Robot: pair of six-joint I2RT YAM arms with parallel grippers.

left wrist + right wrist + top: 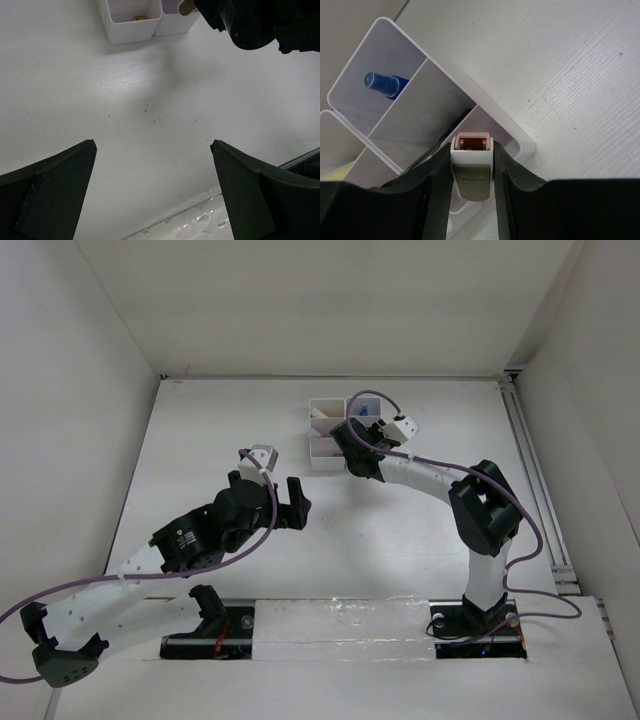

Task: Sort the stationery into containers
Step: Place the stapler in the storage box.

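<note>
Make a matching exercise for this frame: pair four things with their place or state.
Things
1. left gripper
2. right gripper
3. blue-capped bottle
4. small white item

Places or states
A. inside a compartment of the white container block
B. open, above bare table
C. clamped between two dark fingers
D. shut, over the container block

Pairs: 1-B; 2-D; 3-A; 4-C
</note>
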